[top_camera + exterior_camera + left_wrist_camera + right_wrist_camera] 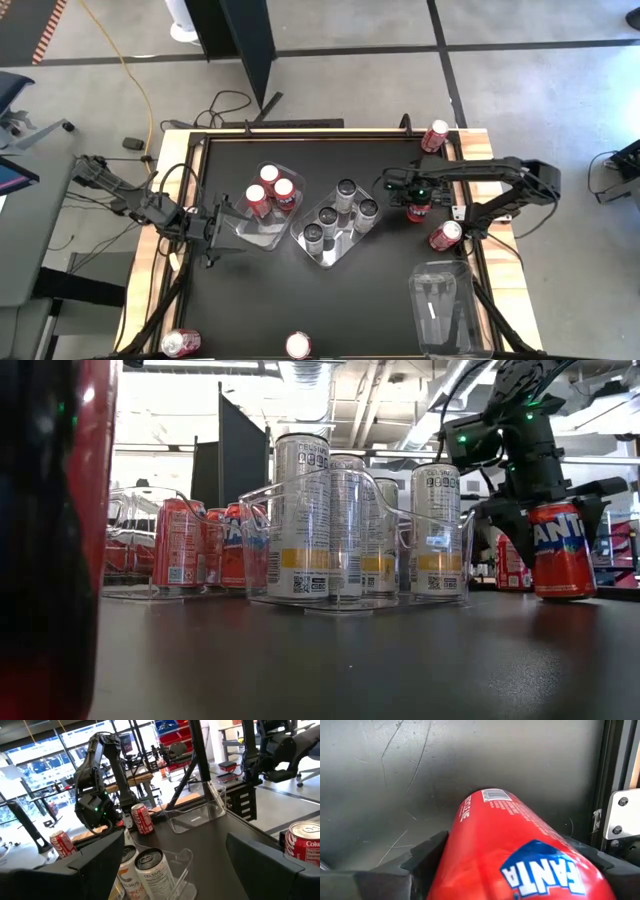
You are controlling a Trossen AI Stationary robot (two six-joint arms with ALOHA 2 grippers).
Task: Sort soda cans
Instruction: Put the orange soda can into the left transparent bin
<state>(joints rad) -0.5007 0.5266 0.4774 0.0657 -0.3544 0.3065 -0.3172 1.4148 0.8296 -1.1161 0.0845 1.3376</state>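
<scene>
A red Fanta can point(562, 550) stands upright on the black table near its right edge, with my right gripper point(418, 203) over it, pointing down and shut on it. Three red cans point(268, 190) stand in a clear tray point(262, 232) left of centre. Several silver cans point(335, 215) fill a second clear tray point(325, 255) beside it. My left gripper point(215, 238) stands open and level by the near left corner of the red-can tray, holding nothing. Loose red cans lie at the far right point(435, 135), the right edge point(445, 235) and the near edge point(180, 343), point(298, 345). My right gripper has the Fanta can between its two fingers, which lie against its opposite side walls point(457, 845) in the wrist view. The fingers point(500, 525) come from above, pointing down along the can. The can stands upright, its bottom point(563, 594) on the table.
An empty clear tray point(440, 305) sits at the near right corner. Another red can point(510, 565) stands just behind the held one in the low view. A raised black rim point(170, 200) frames the table. Bare table surface shows between the trays and the near edge.
</scene>
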